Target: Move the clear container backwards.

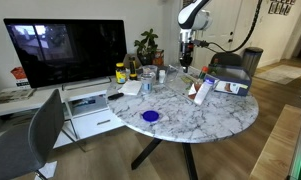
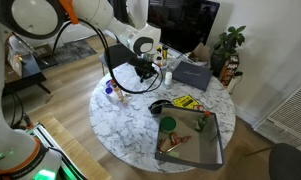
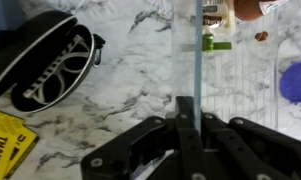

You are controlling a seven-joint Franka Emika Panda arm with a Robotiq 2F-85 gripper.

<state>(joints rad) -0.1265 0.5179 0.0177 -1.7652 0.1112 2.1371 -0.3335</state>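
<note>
The gripper (image 3: 188,102) carries the clear container (image 3: 235,70), which hangs above the marble table (image 3: 120,100) a short way from the black oval case (image 3: 40,65), with bare marble between them. In the wrist view the 2 fingers are drawn in close with 1 thin wall of the container between them, so the hold reads as a pinch on that wall and not a grasp around the body. In the first exterior view the container can be made out under the gripper.

The main risk is that pinch. A see-through plastic wall probably flexes, so it could slide out from between the pads, or the container could swing about the pinch point and tip if it is lowered and its base catches on the marble.

The neighbours are the second risk. A blue round dish (image 3: 295,82) lies on the far side of the container from the case, and small green and brown items (image 3: 218,42) sit nearer to the dish than the case, close to the container. A yellow sheet (image 3: 5,140) lies just beside the case. A travel line that drifts off straight could knock these, so keeping it lifted seems safer.
</note>
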